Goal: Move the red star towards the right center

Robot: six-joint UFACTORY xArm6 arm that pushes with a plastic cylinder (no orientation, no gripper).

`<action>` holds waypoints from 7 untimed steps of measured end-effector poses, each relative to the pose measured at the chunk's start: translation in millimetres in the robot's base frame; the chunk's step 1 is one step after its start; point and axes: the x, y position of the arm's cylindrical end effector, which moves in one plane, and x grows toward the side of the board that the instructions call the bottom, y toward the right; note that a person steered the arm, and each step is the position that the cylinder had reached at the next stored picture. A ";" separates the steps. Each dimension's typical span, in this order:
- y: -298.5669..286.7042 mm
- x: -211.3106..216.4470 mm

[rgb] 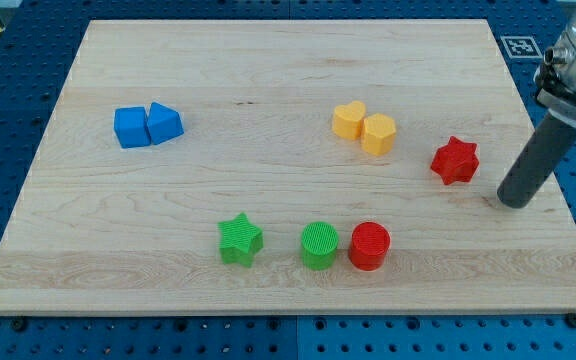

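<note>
Red star (pixel 455 160): right part of board (pixel 268 60), just right of the yellow blocks (pixel 364 127). My tip (pixel 514 203), no fingers to open or close, stands right of it, apart. Risk: pushing from this side drives it left, away from target.

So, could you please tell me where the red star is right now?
The red star sits at the view's right, around mid-height, right of the yellow hexagon and just left of my tip, not touching either.
</note>
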 end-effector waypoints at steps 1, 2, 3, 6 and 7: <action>-30.3 16.6; -71.4 15.2; -88.3 6.3; -69.3 -52.9; -31.5 -57.4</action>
